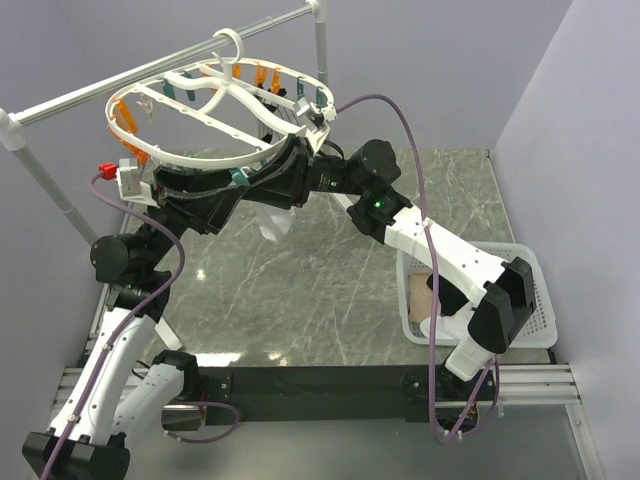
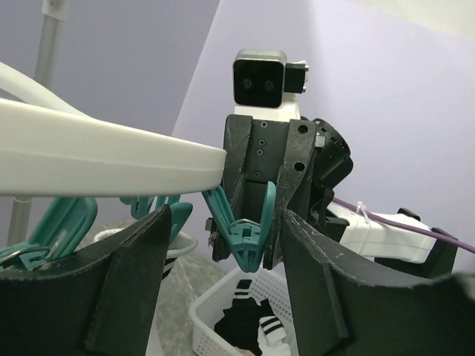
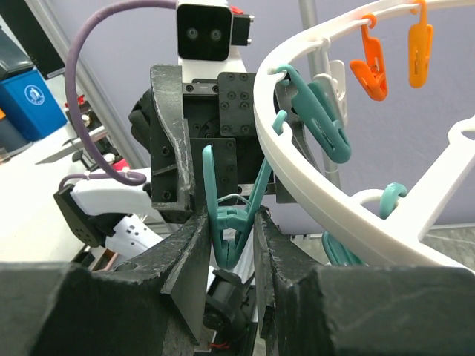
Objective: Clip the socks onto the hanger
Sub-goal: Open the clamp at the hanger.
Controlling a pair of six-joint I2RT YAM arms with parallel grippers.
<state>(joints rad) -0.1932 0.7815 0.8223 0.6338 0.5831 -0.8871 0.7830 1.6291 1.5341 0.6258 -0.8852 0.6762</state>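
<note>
Grey marble bench (image 1: 300,290) below; under the white hanger (image 2: 89,159) the right claw (image 3: 231,222) pinched a teal clip (image 2: 249,236), left claw (image 2: 225,222) closing. The white sock (image 1: 275,222) likely needed seating deep before unpinching.

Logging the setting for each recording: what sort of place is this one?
Probably a robot test cell staged as a laundry corner: plain lilac partition walls box in a marble-patterned table, a clip hanger hangs from a metal rail, and a white lattice basket sits at the table's edge.

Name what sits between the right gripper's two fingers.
A teal clip hanging from the hanger is pinched in the right gripper. The right wrist view shows this most clearly.
</note>
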